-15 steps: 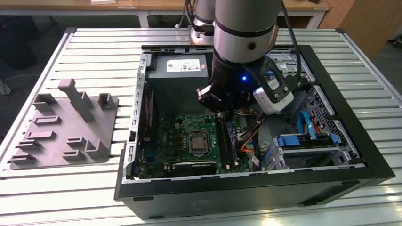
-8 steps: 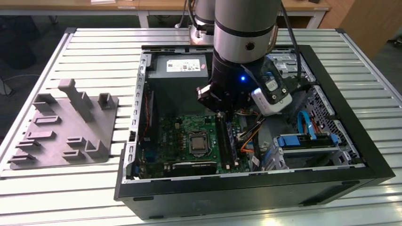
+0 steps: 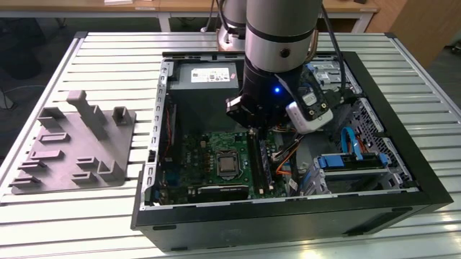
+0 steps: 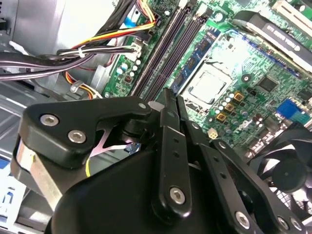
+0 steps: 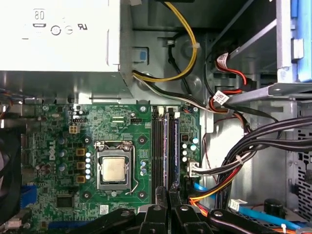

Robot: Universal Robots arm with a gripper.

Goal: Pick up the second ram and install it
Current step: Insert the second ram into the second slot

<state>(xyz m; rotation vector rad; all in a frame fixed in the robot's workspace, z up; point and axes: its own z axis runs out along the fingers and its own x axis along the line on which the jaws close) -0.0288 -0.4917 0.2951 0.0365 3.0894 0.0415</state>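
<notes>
The gripper (image 5: 168, 191) hangs with its fingers pinched narrow, right over one end of the second ram (image 5: 173, 146), which stands in a motherboard (image 5: 117, 122) slot.

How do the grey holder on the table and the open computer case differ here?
The grey holder is a low plate with upright blocks; the computer case is a deep black box, open on top. The holder lies at the exterior view's left; the case sits to its right. The gripper is inside the case, away from the holder. Both rest on the slatted table.
</notes>
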